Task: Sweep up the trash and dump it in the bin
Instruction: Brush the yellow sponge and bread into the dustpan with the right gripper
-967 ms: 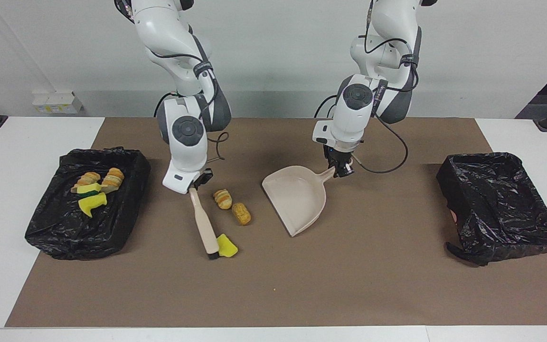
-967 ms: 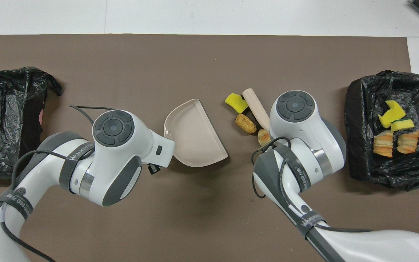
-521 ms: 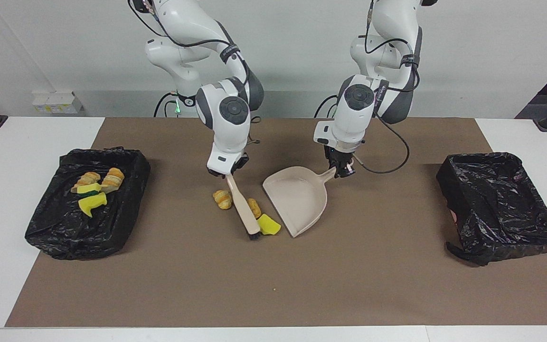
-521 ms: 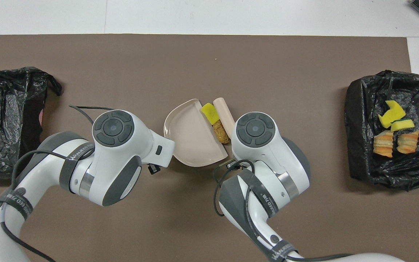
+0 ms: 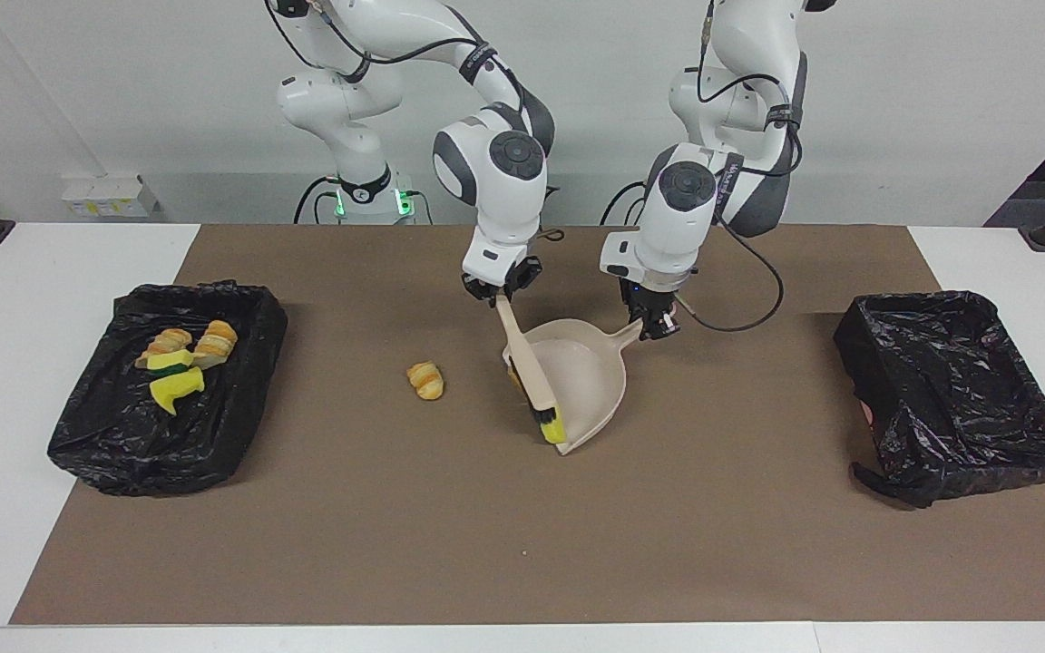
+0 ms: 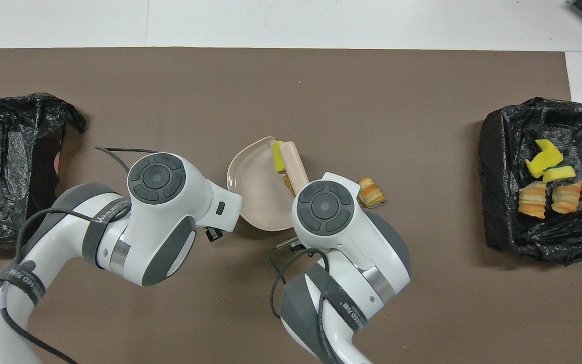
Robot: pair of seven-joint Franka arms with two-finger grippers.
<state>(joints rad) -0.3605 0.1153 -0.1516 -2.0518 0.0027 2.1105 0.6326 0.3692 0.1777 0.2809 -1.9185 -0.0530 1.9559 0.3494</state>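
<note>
Trash: four scraps lie in the bin (image 5: 241, 313) at the right arm's end; the other bin (image 5: 940, 308) holds none. Dustpan (image 5: 590, 385), handle clamped by left gripper (image 5: 659, 328), has a yellow sponge bit (image 5: 558, 431) at its lip, prob. a bread lump too. Right gripper (image 5: 502, 292) grips the brush (image 5: 527, 367), which crossed from the mat to the pan's lip w/in a sec. One bread lump (image 5: 425, 380) left on the mat.
</note>
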